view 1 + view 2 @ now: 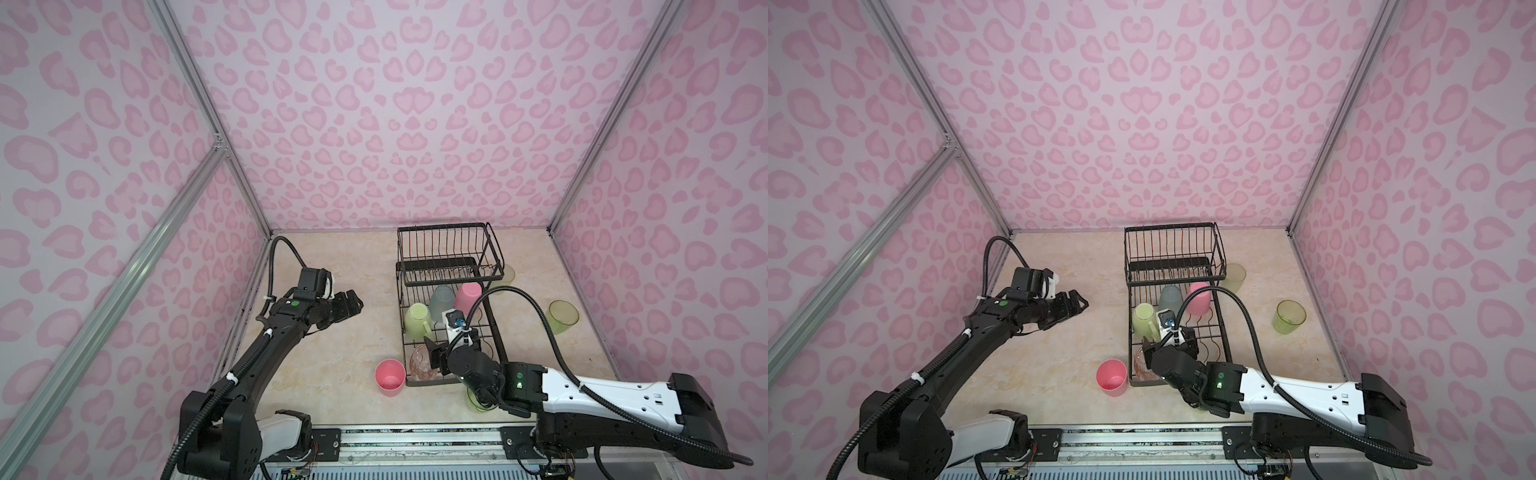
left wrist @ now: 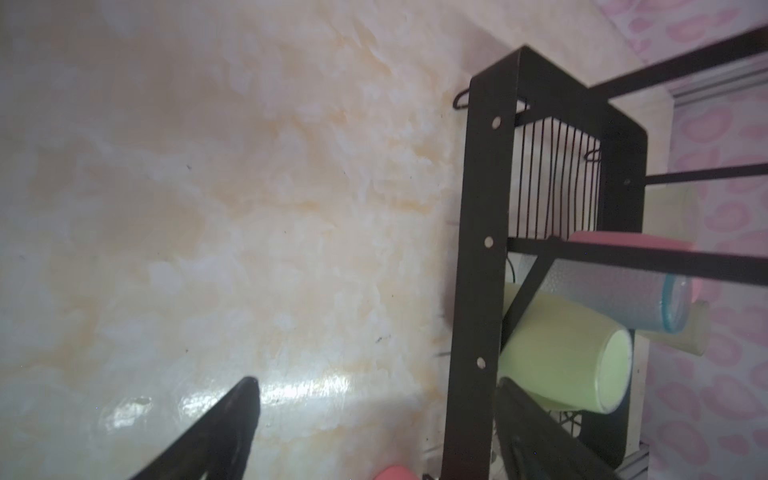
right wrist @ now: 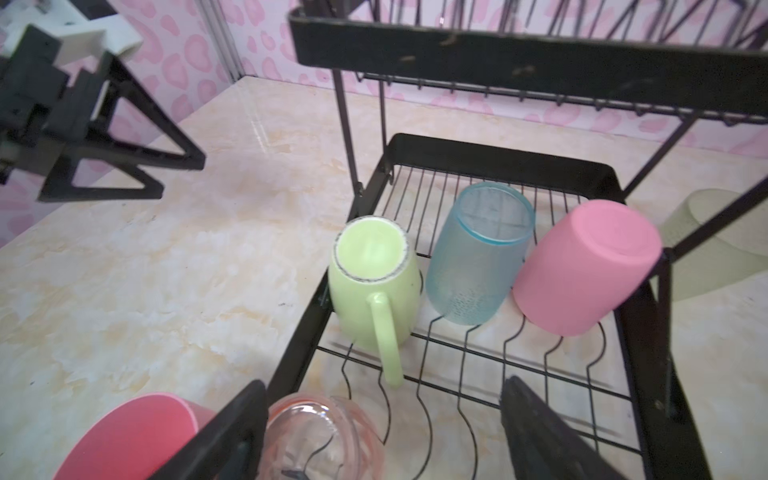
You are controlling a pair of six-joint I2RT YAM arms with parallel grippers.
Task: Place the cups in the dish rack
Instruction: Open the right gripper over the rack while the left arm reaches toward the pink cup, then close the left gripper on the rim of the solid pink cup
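Left of the rack, above the table (image 1: 332, 266), the left gripper (image 1: 353, 303) hangs spread and empty; an opaque pink tumbler (image 1: 390, 376) stands mouth up just beside the near corner of the dish rack (image 3: 498, 151); on its lower tray a clear pink glass (image 3: 320, 432) lies on its side between the wide-parted fingers of the right gripper (image 3: 385, 383), unpinched; beyond stand 3 cups, tilted, bases up: green mug (image 3: 374, 282), handle toward the robot, teal tumbler (image 3: 478, 257), second pink tumbler (image 3: 582, 266); rightward on the table, a whitish tumbler (image 1: 505, 276), then 1 green glass (image 1: 562, 316), mouth up.
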